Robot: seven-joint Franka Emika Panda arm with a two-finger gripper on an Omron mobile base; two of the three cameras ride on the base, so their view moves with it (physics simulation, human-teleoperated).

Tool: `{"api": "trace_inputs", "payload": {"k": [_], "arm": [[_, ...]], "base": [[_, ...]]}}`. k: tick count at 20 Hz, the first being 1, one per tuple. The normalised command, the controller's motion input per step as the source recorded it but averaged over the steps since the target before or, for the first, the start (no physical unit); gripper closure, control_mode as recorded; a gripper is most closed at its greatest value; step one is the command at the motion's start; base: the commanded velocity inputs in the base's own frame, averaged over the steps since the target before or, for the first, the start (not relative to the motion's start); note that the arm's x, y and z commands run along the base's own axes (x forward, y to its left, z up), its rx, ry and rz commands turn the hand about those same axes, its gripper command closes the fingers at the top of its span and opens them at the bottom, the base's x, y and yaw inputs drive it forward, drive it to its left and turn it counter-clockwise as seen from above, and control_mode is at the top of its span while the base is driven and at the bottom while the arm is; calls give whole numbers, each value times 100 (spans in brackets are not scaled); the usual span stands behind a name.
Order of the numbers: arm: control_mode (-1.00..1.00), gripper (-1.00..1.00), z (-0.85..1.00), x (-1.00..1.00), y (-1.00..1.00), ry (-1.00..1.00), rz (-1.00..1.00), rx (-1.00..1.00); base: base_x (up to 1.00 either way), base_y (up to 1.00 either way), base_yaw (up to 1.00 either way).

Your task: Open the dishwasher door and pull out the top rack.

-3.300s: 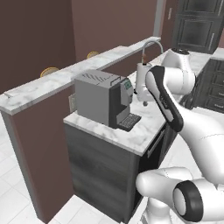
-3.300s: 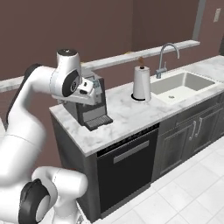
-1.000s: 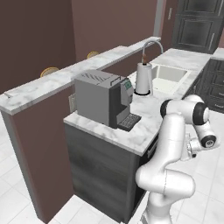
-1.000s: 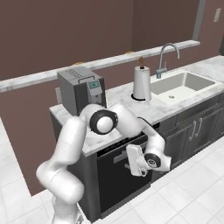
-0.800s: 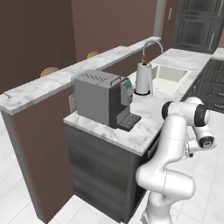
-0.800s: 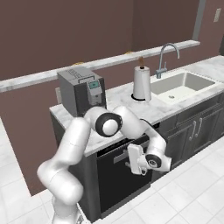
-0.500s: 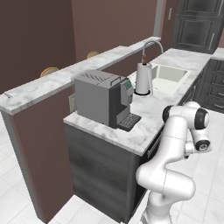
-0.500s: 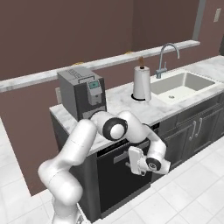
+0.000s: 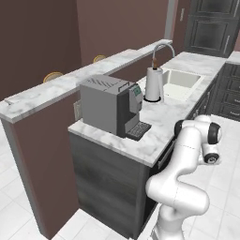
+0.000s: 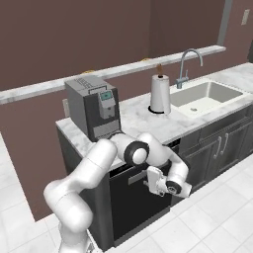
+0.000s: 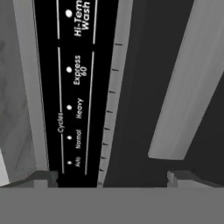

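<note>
Gripper [image 10: 157,186], fingers spread wide, faces dishwasher door [image 10: 136,207] close up, w/ grey handle bar [image 11: 188,87] just ahead.

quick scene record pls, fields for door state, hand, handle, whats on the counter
dishwasher door: shut, upright under the counter
hand: open, in front of the door's upper part, holding nothing
door handle: grey bar, ahead of the hand in the hand view, not gripped
control strip: cycle labels visible
top rack: hidden behind the door
counter: coffee machine, paper towel roll, sink
</note>
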Motion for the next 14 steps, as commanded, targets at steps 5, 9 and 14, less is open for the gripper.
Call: {"api": "trace_inputs", "payload": {"k": [5,9,14], "arm": [[-100,-100,-15,40,2,0,-16,1],[-100,-100,-54,46,12,0,-17,0],[-100,-100,-38,45,15,0,-13,0]], "base": [[0,0,0],[0,0,0],[0,0,0]]}}
